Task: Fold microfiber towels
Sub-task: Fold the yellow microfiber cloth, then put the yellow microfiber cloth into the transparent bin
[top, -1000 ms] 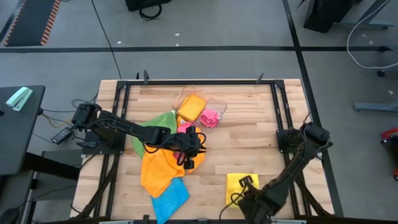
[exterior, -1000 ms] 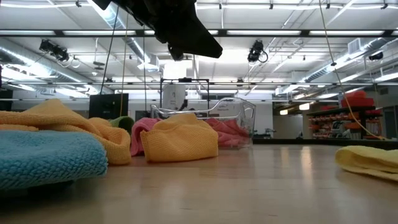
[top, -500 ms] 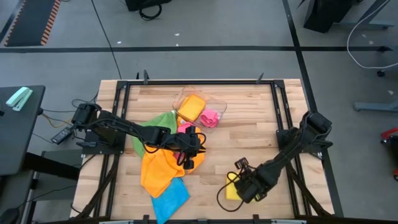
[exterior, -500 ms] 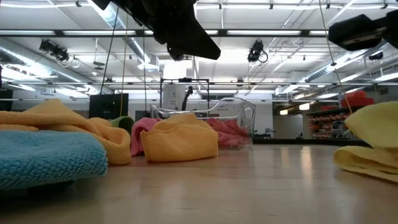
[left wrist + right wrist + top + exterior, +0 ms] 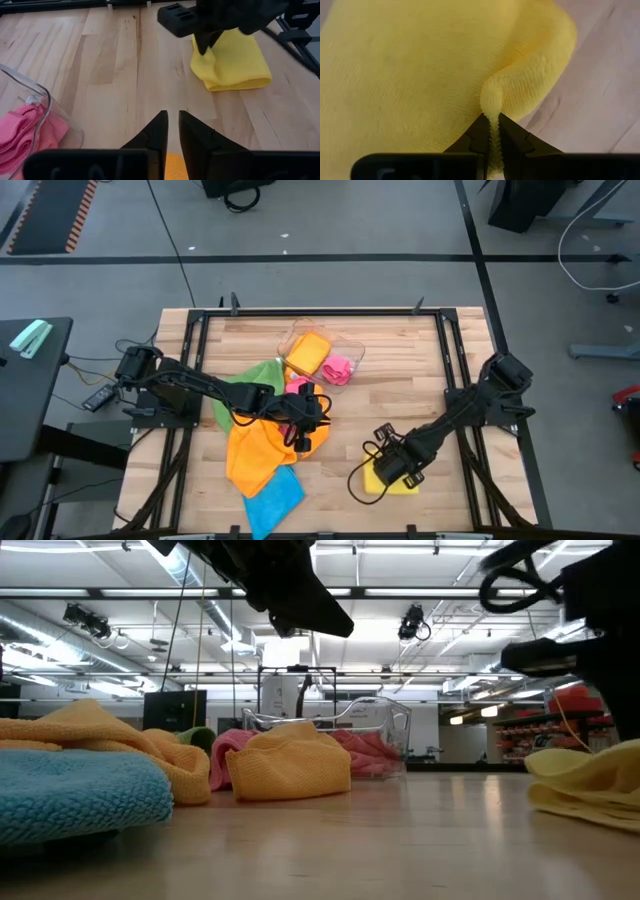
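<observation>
Yellow towel [image 5: 395, 478]: one, near the counter [image 5: 400, 360] front edge, its edge pinched between the right hand [image 5: 388, 463] fingers. Orange towels: two, one large [image 5: 255, 450], one in the clear tray [image 5: 345, 352]. Left hand [image 5: 312, 412], fingers nearly together, hovers above the large orange towel.

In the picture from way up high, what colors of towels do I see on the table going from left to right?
Green towel → orange towel → pink towel in the clear tray → yellow towel, which the right gripper is pinching. The blue one overlaps the orange in the order, so I left it out.
</observation>
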Robot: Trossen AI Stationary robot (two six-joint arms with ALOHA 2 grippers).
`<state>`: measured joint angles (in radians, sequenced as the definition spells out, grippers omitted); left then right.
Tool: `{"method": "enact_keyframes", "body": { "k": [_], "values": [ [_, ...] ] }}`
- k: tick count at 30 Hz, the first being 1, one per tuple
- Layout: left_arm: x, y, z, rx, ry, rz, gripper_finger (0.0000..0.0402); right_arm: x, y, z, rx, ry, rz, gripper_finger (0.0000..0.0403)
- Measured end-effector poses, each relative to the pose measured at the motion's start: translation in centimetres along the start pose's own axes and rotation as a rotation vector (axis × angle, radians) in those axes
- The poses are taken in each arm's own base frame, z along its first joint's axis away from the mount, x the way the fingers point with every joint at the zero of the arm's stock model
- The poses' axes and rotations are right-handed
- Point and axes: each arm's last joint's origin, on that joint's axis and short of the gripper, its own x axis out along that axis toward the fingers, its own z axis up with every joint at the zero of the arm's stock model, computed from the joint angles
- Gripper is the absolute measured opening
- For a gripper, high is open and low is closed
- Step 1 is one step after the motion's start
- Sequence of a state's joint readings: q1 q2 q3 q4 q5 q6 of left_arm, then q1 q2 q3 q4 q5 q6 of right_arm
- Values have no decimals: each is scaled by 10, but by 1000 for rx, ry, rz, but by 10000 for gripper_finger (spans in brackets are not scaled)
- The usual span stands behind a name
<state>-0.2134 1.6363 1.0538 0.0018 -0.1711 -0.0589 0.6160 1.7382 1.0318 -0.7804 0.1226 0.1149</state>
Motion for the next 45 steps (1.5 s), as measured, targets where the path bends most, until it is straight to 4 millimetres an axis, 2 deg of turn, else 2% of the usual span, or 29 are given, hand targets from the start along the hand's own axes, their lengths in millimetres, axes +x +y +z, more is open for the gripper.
{"method": "enact_keyframes", "body": {
  "k": [5, 9, 14, 17, 20, 24, 29, 37, 42, 45],
  "values": [
    [0, 0, 0, -8, 0, 0, 59, 3, -10, 0, 110, 18, 71, 65],
    [0, 0, 0, -8, 0, 0, 53, 1, -18, 1, 161, 21, 87, 125],
    [0, 0, -1, -7, 6, -1, 49, -13, -31, -2, 232, -15, 87, 188],
    [0, -2, -2, -7, 19, -3, 50, -19, -42, -3, 323, -34, 127, 208],
    [-1, -3, -3, -4, 28, -7, 53, -12, -52, -6, 409, -13, 191, 218],
    [-1, -5, -4, -1, 37, -10, 56, 1, -56, -7, 467, 12, 259, 222],
    [-1, -5, -6, 3, 61, -8, 51, 13, -53, -8, 523, -44, 338, 222],
    [-1, -5, -7, 12, 66, -9, 52, 26, -40, -17, 554, -68, 314, 209],
    [-1, -5, -7, 12, 65, -8, 56, 29, -38, -20, 530, -75, 293, 182],
    [-1, -5, -7, 13, 66, -9, 55, 30, -39, -21, 482, -78, 277, 140]
  ]
}}
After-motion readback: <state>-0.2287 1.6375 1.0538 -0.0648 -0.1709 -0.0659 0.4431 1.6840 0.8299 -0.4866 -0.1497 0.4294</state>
